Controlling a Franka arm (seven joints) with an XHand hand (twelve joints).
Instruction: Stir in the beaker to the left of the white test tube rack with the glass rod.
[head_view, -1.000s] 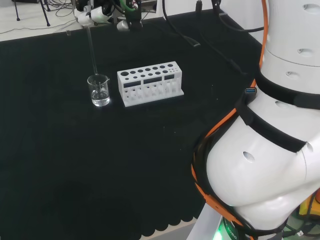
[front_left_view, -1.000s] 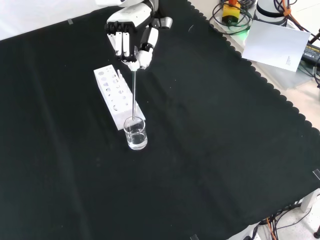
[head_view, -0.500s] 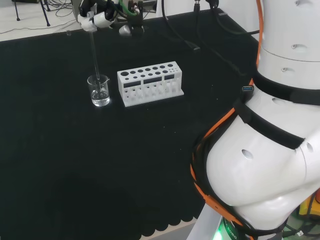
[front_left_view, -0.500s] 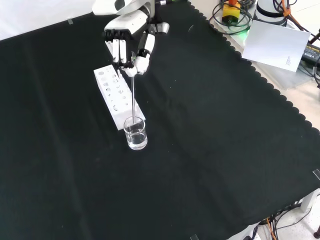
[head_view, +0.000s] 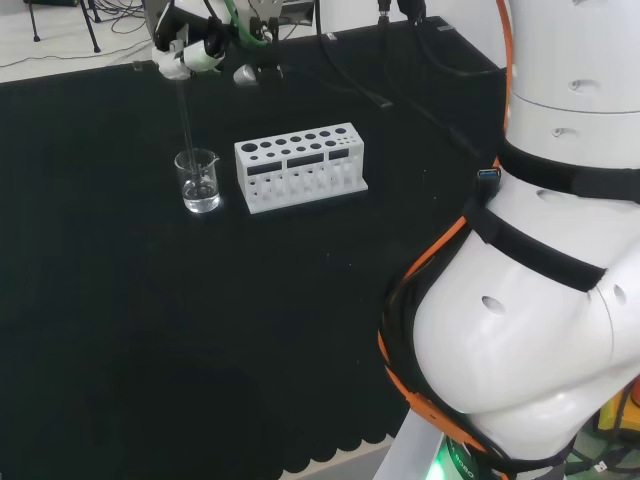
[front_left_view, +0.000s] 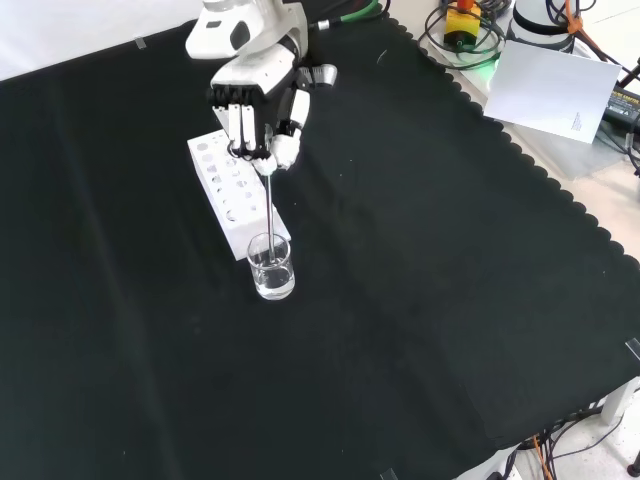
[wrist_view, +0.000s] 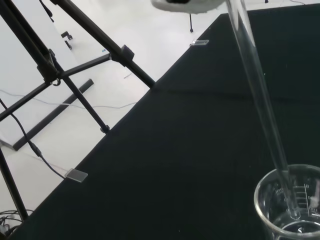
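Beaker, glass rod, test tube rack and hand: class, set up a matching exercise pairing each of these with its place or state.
Column one:
1. beaker
2. glass rod
3. test tube rack
4. hand

Column two:
A. white, all holes vacant
B. curled round the rod's top end
C. holds clear liquid
D. lower end dips into the beaker

Pairs: 1-C, 2-D, 3-A, 4-B

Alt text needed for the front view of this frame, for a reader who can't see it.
A robot hand pinches a glass rod whose lower end dips into a clear beaker holding a little liquid. The beaker stands on black cloth at the near end of a white test tube rack.
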